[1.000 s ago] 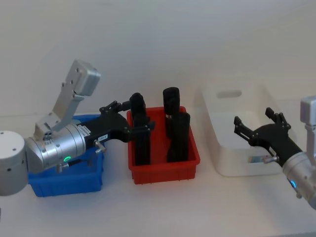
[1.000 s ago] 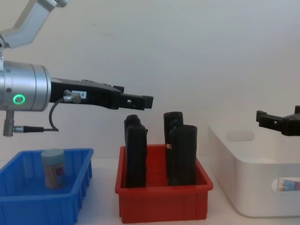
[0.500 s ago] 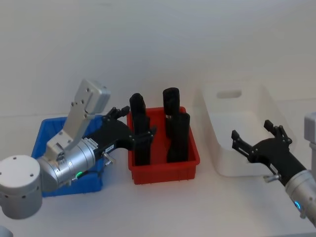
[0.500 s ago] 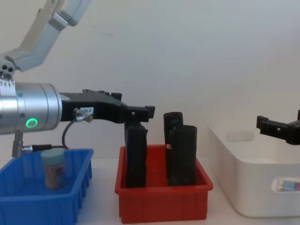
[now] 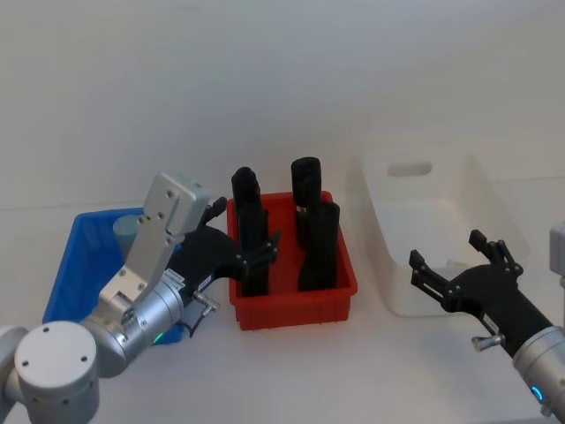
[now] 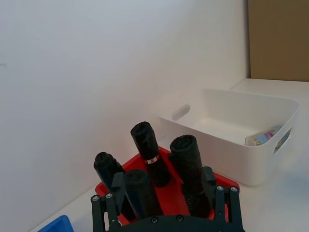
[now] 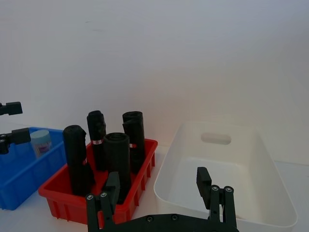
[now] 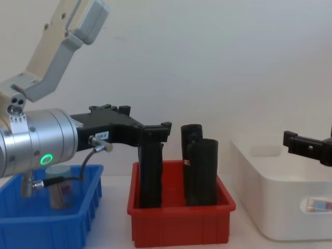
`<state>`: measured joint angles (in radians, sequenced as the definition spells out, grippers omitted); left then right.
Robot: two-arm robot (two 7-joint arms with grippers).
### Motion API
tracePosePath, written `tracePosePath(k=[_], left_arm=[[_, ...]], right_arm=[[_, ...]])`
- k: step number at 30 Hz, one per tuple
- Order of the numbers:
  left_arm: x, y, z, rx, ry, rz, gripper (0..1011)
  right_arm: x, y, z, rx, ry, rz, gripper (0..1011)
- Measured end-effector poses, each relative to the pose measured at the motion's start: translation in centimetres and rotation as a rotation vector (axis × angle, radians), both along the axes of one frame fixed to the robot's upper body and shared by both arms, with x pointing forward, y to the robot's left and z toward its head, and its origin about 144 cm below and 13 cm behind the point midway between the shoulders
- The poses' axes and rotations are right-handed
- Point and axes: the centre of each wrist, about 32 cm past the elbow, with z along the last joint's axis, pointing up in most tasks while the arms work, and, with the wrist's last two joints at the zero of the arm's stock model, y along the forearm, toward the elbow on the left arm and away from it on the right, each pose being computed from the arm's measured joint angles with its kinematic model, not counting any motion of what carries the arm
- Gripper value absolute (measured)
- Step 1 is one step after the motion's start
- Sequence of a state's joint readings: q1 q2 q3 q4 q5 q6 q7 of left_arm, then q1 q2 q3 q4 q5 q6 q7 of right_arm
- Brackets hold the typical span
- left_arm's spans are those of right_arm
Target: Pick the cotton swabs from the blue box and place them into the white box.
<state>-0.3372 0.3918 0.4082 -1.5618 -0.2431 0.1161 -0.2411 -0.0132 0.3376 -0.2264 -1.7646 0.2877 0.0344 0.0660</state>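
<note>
Two grippers, both spread and empty: we see the left gripper (image 5: 243, 228) near the black cylinders in the red bin, and the right gripper (image 5: 446, 250) near the white box (image 5: 424, 155).

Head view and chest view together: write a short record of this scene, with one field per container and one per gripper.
blue box: upright swab tub inside
red bin: four black cylinders, standing
white box: second swab tub, apparently on its side
left gripper: jaws open, empty, raised by the red bin's left side
right gripper: jaws open, empty, at the white box's near end
</note>
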Motion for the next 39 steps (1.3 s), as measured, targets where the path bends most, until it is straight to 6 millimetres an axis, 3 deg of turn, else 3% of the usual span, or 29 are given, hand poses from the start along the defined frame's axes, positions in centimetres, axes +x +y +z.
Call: tracePosePath(k=[20, 39], left_arm=[[-3.2, -2.4, -2.4, -0.047, -0.089, 0.125, 1004], [-3.3, -2.4, -2.5, -0.049, -0.093, 0.131, 1004]], right_arm=[[0.0, 0.0, 0.0, 0.001, -0.001, 0.0, 1001], [0.1, 0.0, 0.0, -0.002, -0.002, 0.006, 1001]])
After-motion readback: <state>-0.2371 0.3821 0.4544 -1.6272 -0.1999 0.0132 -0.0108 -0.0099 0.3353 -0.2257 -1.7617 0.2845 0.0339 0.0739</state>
